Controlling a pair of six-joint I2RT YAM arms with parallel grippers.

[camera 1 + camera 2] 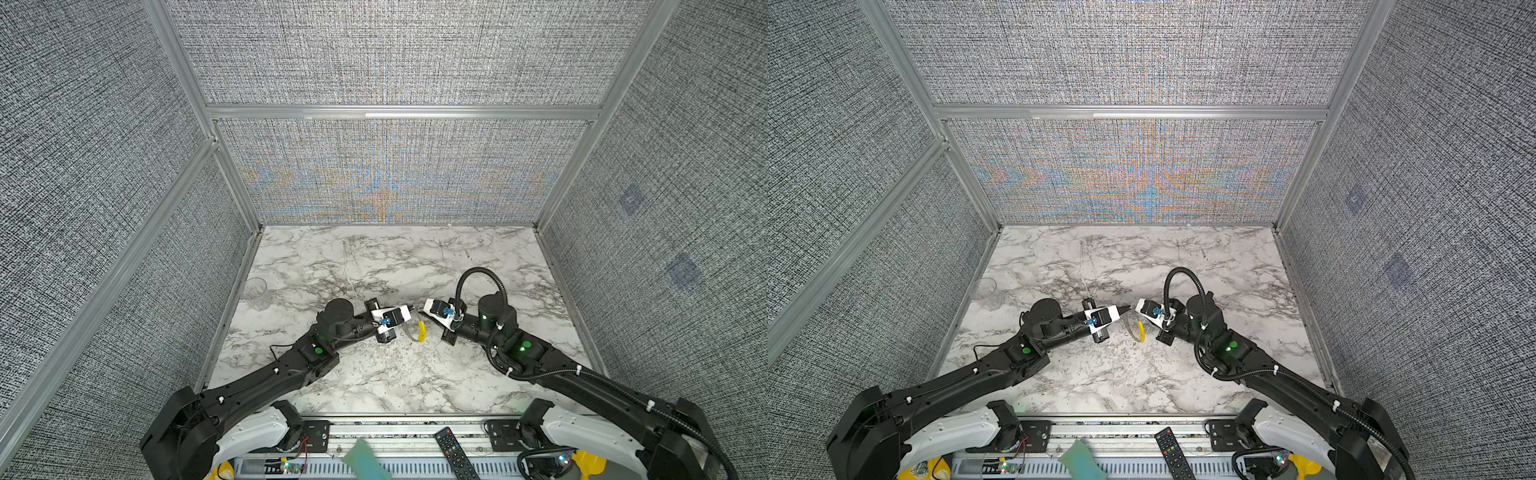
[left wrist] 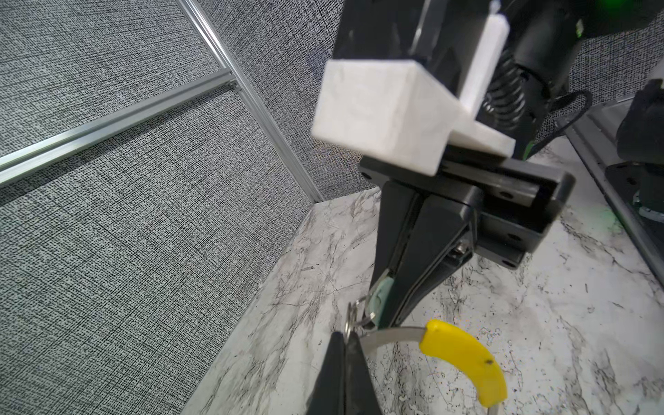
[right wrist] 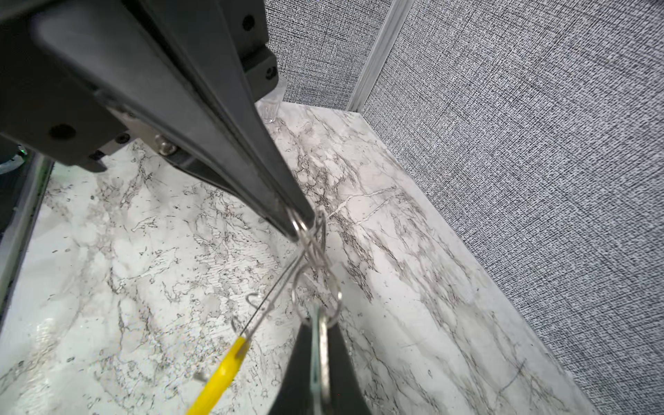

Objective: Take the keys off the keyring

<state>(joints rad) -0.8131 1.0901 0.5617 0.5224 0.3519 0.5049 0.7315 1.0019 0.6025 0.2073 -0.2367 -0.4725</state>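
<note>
Left end effector (image 3: 302, 223) clenched on keyring (image 2: 463, 355). Right end effector (image 2: 386, 316) grasping 1 mint-green key (image 2: 379, 295). Tips nearly touching.

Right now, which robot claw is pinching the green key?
The right gripper: its jaws are shut on the mint-green key. The left gripper pinches a small metal ring instead.

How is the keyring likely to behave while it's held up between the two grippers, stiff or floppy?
Probably stiff and springy: the keyring holds a smooth arc though gripped only at a small metal ring. Likely light, since its band looks thin edge-on. It may swing or twist, as loose linked rings join it to the mint-green key.
</note>
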